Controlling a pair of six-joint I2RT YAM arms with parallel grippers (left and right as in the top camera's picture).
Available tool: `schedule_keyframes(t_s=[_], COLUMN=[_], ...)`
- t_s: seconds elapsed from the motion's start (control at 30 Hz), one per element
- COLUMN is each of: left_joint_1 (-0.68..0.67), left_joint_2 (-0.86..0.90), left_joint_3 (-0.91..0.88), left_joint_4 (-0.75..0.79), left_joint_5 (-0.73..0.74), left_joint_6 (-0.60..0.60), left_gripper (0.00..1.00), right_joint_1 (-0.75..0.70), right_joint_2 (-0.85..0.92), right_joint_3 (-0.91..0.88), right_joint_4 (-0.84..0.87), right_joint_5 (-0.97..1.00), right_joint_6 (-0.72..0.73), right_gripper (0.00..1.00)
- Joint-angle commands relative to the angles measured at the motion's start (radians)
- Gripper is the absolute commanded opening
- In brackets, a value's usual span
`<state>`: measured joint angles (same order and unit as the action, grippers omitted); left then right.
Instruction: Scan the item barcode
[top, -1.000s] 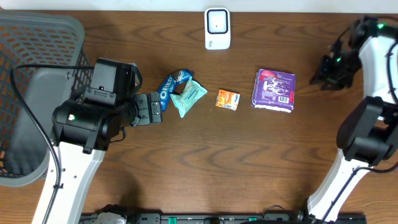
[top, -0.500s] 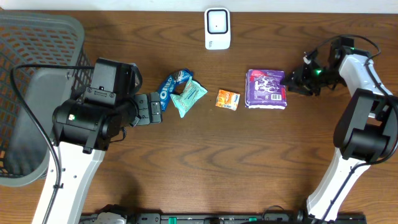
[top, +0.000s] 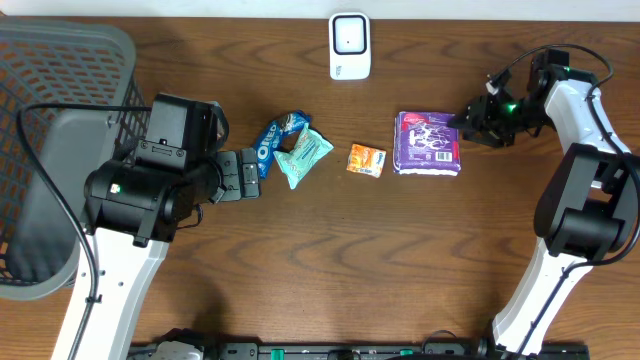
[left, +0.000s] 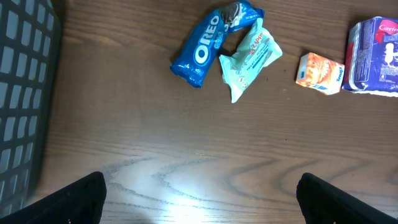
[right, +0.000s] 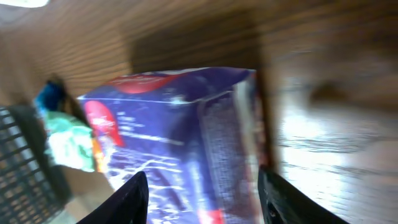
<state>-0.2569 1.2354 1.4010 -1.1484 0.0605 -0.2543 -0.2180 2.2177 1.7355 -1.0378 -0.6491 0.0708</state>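
Note:
A purple packet (top: 428, 143) lies flat right of the table's middle. My right gripper (top: 466, 124) is at its right end, low over the wood. In the right wrist view, which is blurred, the packet (right: 174, 130) fills the space ahead. Its near end lies between the spread fingers of the right gripper (right: 202, 199), which is open. The white scanner (top: 350, 45) stands at the table's far edge. My left gripper (top: 247, 175) is wide open over bare wood, just left of a blue Oreo pack (top: 272, 140). In its own view the left gripper (left: 202, 202) holds nothing.
A mint-green packet (top: 302, 155) leans against the Oreo pack, and a small orange box (top: 366, 160) lies between it and the purple packet. A grey mesh basket (top: 60, 60) fills the left side. All three snacks also show in the left wrist view.
My right arm swung in from the far right to the purple packet's right end. The packet slid a little to the left, and the right jaws spread wider. The left arm stayed still.

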Motion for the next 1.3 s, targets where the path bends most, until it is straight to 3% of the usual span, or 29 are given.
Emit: schedule_keyframes(t_s=[0.0, 0.23, 0.33, 0.4, 0.67, 0.9, 1.13, 1.27], left_joint_1=[0.005, 0.005, 0.005, 0.005, 0.005, 0.005, 0.005, 0.005], left_joint_2=[0.001, 0.001, 0.001, 0.001, 0.001, 0.001, 0.001, 0.001], left_joint_3=[0.002, 0.002, 0.002, 0.002, 0.002, 0.002, 0.002, 0.002], left_joint_4=[-0.003, -0.003, -0.003, -0.003, -0.003, -0.003, -0.003, -0.003], left_joint_5=[-0.013, -0.013, -0.013, -0.013, -0.013, -0.013, -0.013, -0.013], left_joint_6=[0.006, 0.006, 0.006, 0.006, 0.006, 0.006, 0.006, 0.006], left_gripper=[0.98, 0.98, 0.98, 0.98, 0.98, 0.98, 0.98, 0.98], right_joint_1=[0.006, 0.024, 0.024, 0.021, 0.020, 0.068, 0.198, 0.306], right_joint_2=[-0.002, 0.000, 0.000, -0.002, -0.008, -0.026, -0.037, -0.037], right_joint_3=[-0.039, -0.174, -0.195, -0.172, 0.083, 0.317, 0.357, 0.354], right_joint_4=[0.020, 0.179, 0.208, 0.184, -0.029, -0.205, -0.270, -0.267], right_joint_5=[0.087, 0.011, 0.012, 0.015, 0.129, 0.475, 0.934, 1.028], right_joint_6=[-0.017, -0.017, -0.017, -0.016, -0.016, 0.072, 0.168, 0.189], right_gripper=[0.52, 0.49, 0.16, 0.01, 0.01, 0.01, 0.01, 0.01])
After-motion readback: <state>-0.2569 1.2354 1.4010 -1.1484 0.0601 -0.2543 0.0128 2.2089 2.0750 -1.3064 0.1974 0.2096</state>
